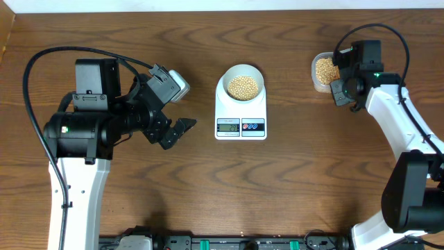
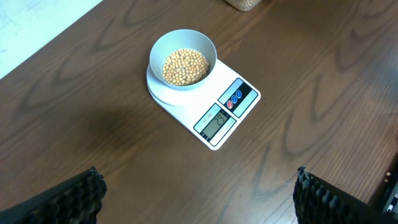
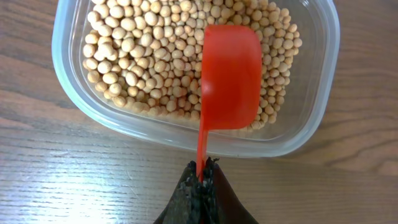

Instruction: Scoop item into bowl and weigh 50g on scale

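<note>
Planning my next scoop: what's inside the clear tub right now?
Tan beans and the red scoop, held by the right gripper. The scoop hides the beans beneath it.

Even bright overhead light, soft shadows, sharp focus, mild glare.

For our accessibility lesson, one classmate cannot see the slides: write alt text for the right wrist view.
The right gripper holds a red scoop by its handle, the scoop's cup lying over tan beans in a clear plastic tub. The tub sits on a brown wooden table.
</note>
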### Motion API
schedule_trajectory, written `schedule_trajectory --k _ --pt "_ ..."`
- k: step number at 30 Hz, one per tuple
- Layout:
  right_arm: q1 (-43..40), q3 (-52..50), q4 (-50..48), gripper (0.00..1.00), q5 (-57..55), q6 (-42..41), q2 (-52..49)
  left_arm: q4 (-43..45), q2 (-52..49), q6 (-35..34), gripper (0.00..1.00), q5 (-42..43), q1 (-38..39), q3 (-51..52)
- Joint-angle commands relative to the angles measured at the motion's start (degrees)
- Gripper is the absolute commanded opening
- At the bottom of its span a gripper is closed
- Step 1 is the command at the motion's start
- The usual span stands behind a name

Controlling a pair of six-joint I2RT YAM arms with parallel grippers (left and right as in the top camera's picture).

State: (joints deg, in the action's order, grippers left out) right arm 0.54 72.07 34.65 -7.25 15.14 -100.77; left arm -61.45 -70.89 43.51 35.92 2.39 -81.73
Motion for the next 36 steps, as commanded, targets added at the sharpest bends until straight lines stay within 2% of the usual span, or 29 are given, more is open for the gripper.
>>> schedule_trajectory --k 1,4,10,15,20,27,36 --pt "-0.1 3.9 3.4 0.01 1.6 -2.1 0.2 0.0 0.0 -0.1 0.98 0.9 -0.2 -1.0" --pt "-0.1 7.4 7.4 0.01 0.5 1.0 0.3 0.0 0.0 -0.1 0.98 0.9 -0.2 -1.0" --pt "-0.1 8.6 9.0 0.01 -2.0 4.6 0.3 0.0 0.0 -0.1 0.98 0.9 -0.2 -1.0" --pt "-0.1 8.6 12.1 0.01 4.7 4.4 0.3 0.0 0.0 -0.1 0.99 0.9 -0.2 -1.0" --pt "-0.1 8.6 10.8 0.01 3.0 7.1 0.3 0.0 0.0 -0.1 0.99 0.9 -0.2 -1.0" --pt "-0.1 8.6 6.2 0.01 -6.1 9.0 0.3 0.0 0.0 -0.1 0.98 0.9 -0.2 -1.0" --pt "-0.1 8.5 4.9 0.01 -6.2 12.8 -0.1 0.0 0.0 -0.1 0.99 0.9 -0.2 -1.0"
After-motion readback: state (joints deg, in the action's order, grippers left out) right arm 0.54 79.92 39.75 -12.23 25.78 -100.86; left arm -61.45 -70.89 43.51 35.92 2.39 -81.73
